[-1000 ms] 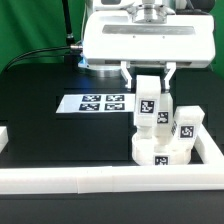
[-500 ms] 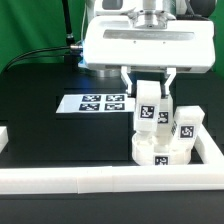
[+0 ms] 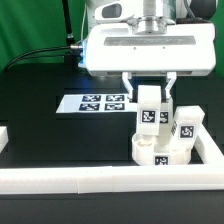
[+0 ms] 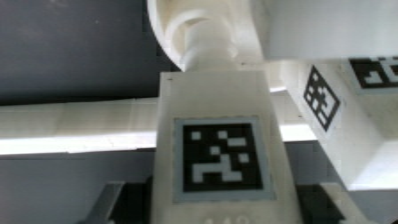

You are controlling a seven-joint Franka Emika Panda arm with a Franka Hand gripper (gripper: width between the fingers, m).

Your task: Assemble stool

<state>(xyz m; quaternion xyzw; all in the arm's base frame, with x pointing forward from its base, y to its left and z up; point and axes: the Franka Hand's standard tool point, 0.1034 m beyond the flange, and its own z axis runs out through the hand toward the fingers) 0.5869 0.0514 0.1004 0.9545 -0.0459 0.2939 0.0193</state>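
The tool [image 3: 150, 90] clamped an upright leg [image 3: 150, 113] over the seat [image 3: 146, 151], cornered by border rails [image 3: 100, 180]; open surface [image 3: 50, 135] lay toward the exterior view's left. The leg had dropped slightly since.

place: robotics lab bench | cues: black table [image 3: 45, 110], tagged marker board [image 3: 100, 103], white border rails [image 3: 90, 181], green backdrop [image 3: 67, 20]

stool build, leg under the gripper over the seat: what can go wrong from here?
1. The upright leg stands close beside the second leg on the seat. A skewed push or twist might knock that one.
2. The gripper reaches only the upright leg's top end, so the leg may tilt and jam instead of seating.
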